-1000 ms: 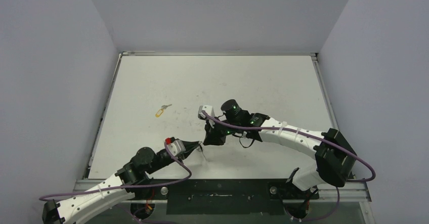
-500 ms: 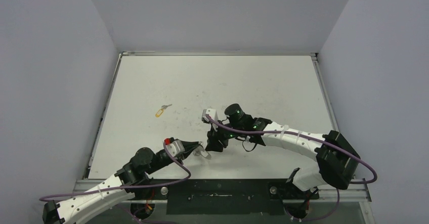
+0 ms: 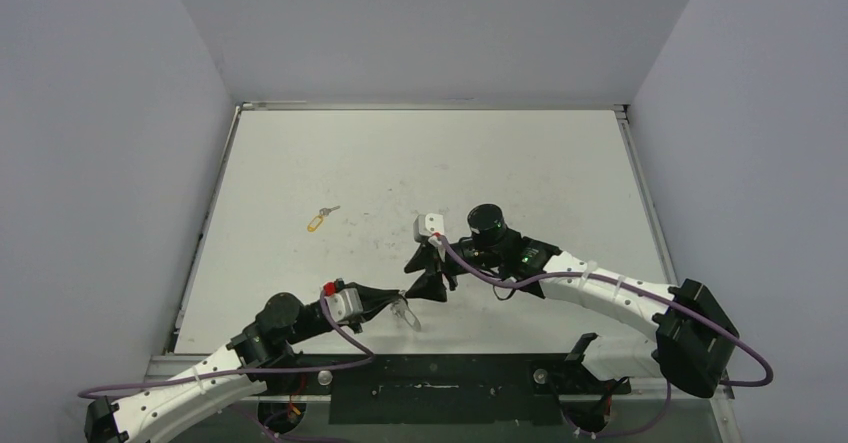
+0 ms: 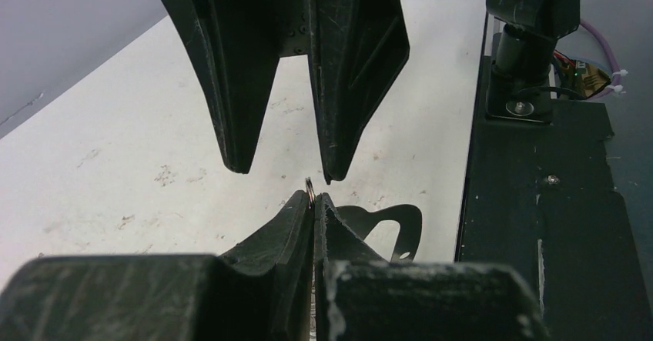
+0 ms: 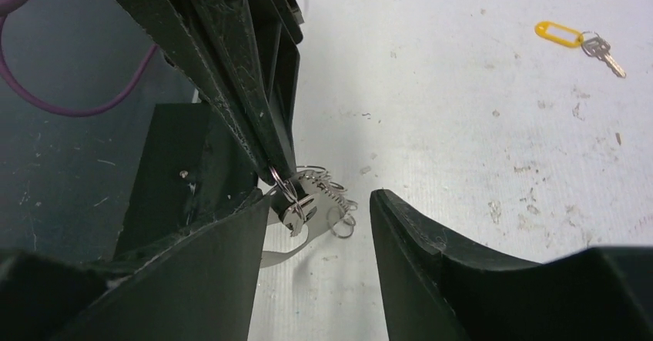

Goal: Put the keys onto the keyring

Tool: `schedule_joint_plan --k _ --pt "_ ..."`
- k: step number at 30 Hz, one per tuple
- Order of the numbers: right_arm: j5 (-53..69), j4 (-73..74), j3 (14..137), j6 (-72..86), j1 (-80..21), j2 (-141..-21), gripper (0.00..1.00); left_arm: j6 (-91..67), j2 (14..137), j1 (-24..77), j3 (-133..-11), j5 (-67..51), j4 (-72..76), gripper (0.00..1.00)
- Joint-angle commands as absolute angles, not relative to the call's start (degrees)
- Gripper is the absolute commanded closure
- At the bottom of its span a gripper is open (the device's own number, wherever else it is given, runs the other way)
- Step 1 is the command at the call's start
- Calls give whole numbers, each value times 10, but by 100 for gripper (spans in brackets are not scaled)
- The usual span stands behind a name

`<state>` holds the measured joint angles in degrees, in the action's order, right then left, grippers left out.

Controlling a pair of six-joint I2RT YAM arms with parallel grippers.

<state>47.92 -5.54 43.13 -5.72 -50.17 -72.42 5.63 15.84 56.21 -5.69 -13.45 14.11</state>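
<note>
Keyring dangles from the clenched left pincer; right pincer stands released just beside it. Yellow-tagged key lies well apart on the worktop.

Item one: the keyring, a silver cluster of small rings, short chain and a flat metal piece. It hangs near centre from my left gripper, one ring pinched at the tips.

Item two: a silver key with a yellow oblong tag lies flat, farther left, well apart.
</note>
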Motion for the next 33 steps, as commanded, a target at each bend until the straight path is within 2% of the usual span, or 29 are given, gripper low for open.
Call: schedule_joint_plan --k 1,7,16,24,25,27,29,33 --pt "538 -124 432 -73 -503 -735 51 66 163 564 -59 -161 202 100" --pt "555 -133 433 -72 -505 -754 65 66 172 564 -61 -164 215 100" --pt "565 -117 438 -83 -504 -758 100 65 172 564 -60 -161 219 100" --pt "532 -33 451 -113 -505 -722 100 54 169 564 -60 -132 211 100" --pt "524 -11 459 -120 -505 -719 100 52 167 564 -61 -126 205 94" --pt "499 50 480 -132 -507 -717 100 50 163 563 -70 -106 181 76" --pt "465 115 507 -147 -512 -718 100 46 160 563 -84 -84 149 65" --pt "383 226 570 -166 -530 -731 100 45 161 564 -109 -58 98 59"
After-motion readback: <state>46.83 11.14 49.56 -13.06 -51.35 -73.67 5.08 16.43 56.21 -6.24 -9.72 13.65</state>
